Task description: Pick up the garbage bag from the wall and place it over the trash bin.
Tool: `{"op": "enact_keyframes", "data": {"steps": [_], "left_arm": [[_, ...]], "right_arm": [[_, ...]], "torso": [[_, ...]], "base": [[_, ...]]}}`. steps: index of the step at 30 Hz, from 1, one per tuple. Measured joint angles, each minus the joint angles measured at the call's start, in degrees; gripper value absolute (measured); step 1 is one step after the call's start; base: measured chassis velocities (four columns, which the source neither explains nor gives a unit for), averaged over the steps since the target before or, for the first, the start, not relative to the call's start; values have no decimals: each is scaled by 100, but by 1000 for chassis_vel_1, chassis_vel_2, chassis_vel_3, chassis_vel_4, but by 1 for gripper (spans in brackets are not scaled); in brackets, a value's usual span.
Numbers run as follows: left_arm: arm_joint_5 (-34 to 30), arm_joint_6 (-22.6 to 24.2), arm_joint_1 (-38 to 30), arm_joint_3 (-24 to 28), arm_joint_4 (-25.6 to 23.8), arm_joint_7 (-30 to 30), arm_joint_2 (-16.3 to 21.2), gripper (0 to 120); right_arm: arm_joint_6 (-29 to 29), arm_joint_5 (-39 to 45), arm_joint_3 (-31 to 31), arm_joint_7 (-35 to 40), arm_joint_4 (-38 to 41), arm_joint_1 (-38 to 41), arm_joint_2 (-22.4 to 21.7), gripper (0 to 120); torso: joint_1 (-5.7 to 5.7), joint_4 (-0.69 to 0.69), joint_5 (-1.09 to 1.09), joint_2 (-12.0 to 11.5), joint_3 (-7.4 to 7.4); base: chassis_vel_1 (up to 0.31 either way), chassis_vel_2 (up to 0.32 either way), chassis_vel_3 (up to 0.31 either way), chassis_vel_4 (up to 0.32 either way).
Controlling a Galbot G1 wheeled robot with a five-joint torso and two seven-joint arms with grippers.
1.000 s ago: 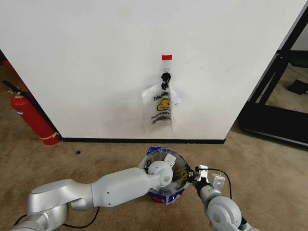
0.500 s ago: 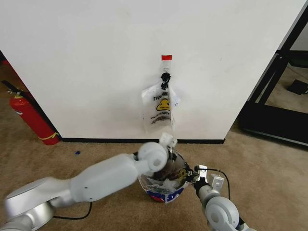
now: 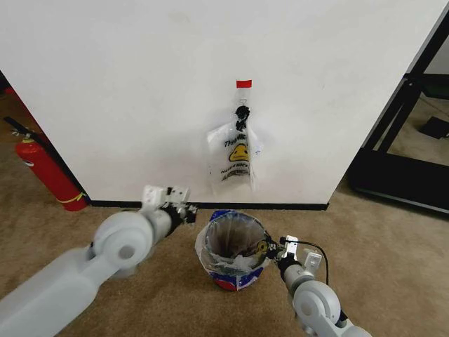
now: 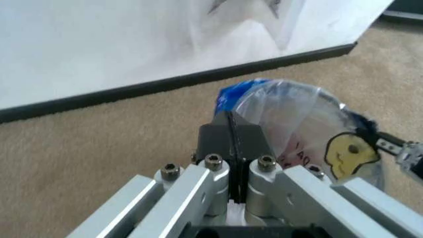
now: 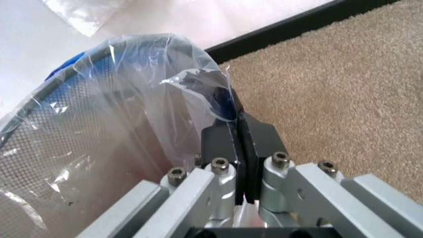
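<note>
The garbage bag, crinkly clear plastic with blue patches and a yellow smiley, lines the trash bin and folds over its rim. My right gripper sits at the bin's right rim, shut on the bag's edge; in the right wrist view its fingertips pinch the plastic against the mesh wall. To the left of the bin, off the rim, my left gripper is shut with nothing held. The left wrist view has its closed fingers in front of the bagged bin.
Behind the bin, the white wall carries a red tape strip, a black clip and a similar smiley bag. A fire extinguisher stands far left. A black frame is at the right. Carpet surrounds the bin.
My left arm rose out of the bin's mouth and swung back to the left, leaving the lined opening uncovered. The right gripper stayed at the rim.
</note>
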Motion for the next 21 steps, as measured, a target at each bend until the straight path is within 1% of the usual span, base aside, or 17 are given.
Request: {"op": "enact_keyframes", "data": {"steps": [1, 2, 5, 8, 9, 11, 14, 19, 21], "left_arm": [[0, 0, 0, 0, 0, 0, 0, 0], [125, -25, 225, -161, -28, 92, -7, 0], [367, -81, 445, -290, -45, 290, -39, 0], [643, -135, 804, -408, -97, 428, -214, 0], [643, -135, 804, -408, -97, 428, -214, 0], [770, -163, 958, -427, -86, 442, -339, 0], [1034, -209, 1139, -429, -30, 510, -514, 0], [1265, -233, 1260, -409, -52, 548, -568, 0], [1299, -236, 1294, -406, -78, 548, -582, 0]], "right_arm": [[0, 0, 0, 0, 0, 0, 0, 0], [16, -6, 34, -2, -3, -19, 19, 0], [58, -65, 141, -7, 76, -145, 28, 0], [132, -201, 196, -130, 170, -245, -20, 0], [132, -201, 196, -130, 170, -245, -20, 0], [145, -230, 197, -161, 191, -264, -23, 0], [149, -245, 201, -172, 258, -288, -4, 0], [137, -242, 214, -172, 278, -330, -20, 0], [109, -204, 242, -170, 287, -360, -37, 4]], "torso": [[0, 0, 0, 0, 0], [0, 1, -1, 0, 0], [0, -2, 0, -1, 0], [0, -3, 0, -1, 0], [0, -3, 0, -1, 0], [0, -1, 0, -1, 0], [0, -2, 0, -1, 0], [0, -2, 1, -1, 0], [0, -3, 1, -1, 0]], "base": [[0, 0, 0, 0], [0, 0, 0, 0], [0, 0, 0, 0], [0, 0, 0, 0], [0, 0, 0, 0], [0, 0, 0, 0], [0, 0, 0, 0], [0, 0, 0, 0], [0, 0, 0, 0]]}}
